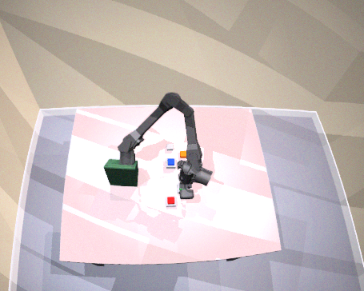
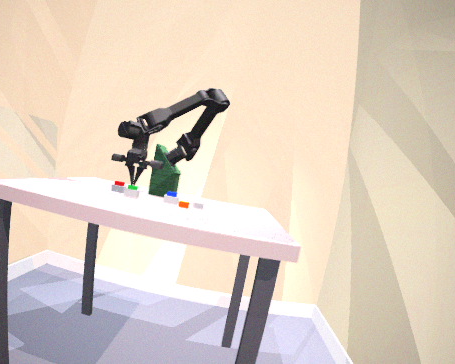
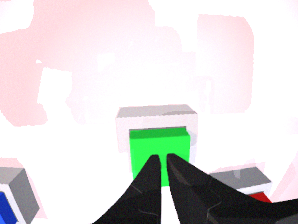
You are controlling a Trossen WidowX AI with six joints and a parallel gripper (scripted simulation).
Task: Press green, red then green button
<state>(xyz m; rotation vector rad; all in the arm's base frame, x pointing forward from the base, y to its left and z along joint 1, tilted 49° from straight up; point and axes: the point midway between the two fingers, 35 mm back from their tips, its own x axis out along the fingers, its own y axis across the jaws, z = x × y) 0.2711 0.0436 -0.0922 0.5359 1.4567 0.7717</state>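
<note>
Touching flat square green button (image 3: 158, 149) | claw (image 3: 162, 160) closed, tapered black tips

— What sort of place is this?

— A bare test room for a robot. One pale table (image 2: 195, 227) on dark legs stands on a grey floor (image 2: 135, 320), with plain beige walls (image 2: 295, 100) around it.

— What marks it as a test setup?

— An arm (image 2: 185, 110) is fixed to a green base (image 1: 122, 173), beside a few small buttons (image 1: 171, 161).

Dark grey jointed arm (image 1: 152, 117) on a green base (image 1: 122, 173), tapered black pincer (image 3: 162, 183).
</note>
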